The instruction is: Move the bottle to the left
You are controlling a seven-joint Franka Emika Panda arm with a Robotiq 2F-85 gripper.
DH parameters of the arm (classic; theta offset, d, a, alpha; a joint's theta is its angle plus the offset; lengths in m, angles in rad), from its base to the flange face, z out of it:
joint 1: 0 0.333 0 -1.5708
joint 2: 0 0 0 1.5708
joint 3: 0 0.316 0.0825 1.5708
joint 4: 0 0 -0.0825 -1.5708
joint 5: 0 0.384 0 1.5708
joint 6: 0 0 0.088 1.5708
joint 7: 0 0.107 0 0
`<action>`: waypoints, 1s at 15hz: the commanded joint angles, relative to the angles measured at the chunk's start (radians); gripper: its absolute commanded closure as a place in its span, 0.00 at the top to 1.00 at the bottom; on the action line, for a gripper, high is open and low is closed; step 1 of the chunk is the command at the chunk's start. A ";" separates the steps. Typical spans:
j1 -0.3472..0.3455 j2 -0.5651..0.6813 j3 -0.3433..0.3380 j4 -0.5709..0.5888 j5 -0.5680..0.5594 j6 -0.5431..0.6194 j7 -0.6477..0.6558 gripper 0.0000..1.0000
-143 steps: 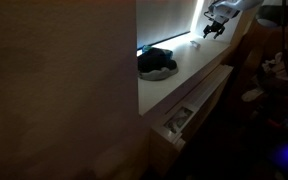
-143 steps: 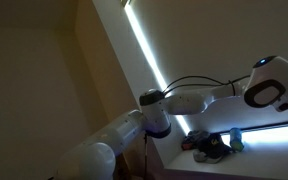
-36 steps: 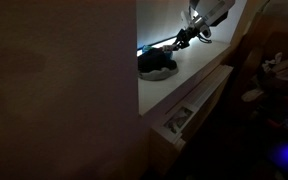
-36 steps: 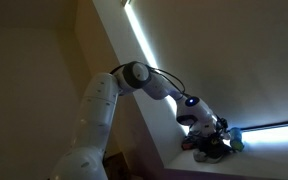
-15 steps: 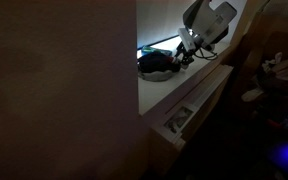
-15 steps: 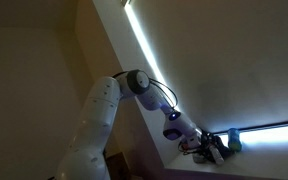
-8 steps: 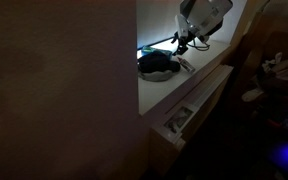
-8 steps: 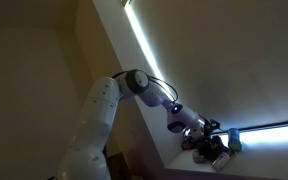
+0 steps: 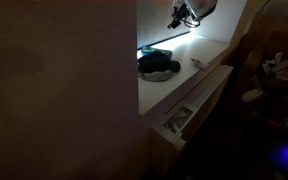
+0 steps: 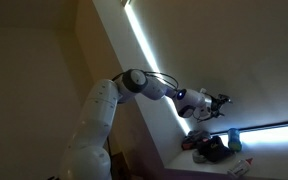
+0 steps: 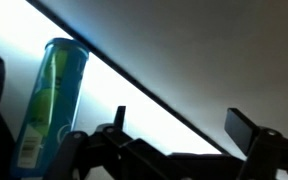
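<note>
At the left of the wrist view: clear blue can of tennis balls (image 11: 52, 100), label low on its side. Gripper (image 11: 182, 128) lower right of it, well apart, jaws spread, nothing between. In an exterior view, gripper hangs above a dark bundle (image 10: 212, 150) on the ledge (image 9: 199, 52).

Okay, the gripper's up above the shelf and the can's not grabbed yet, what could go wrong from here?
The can of tennis balls is tall and slim, so the open gripper might tip it on an off-centre approach. A dark bundle lies close beside it and may get snagged or dragged. The scene is very dim, so alignment is hard to judge.
</note>
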 commanded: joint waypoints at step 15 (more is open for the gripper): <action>0.145 0.032 -0.240 0.088 -0.007 -0.001 0.233 1.00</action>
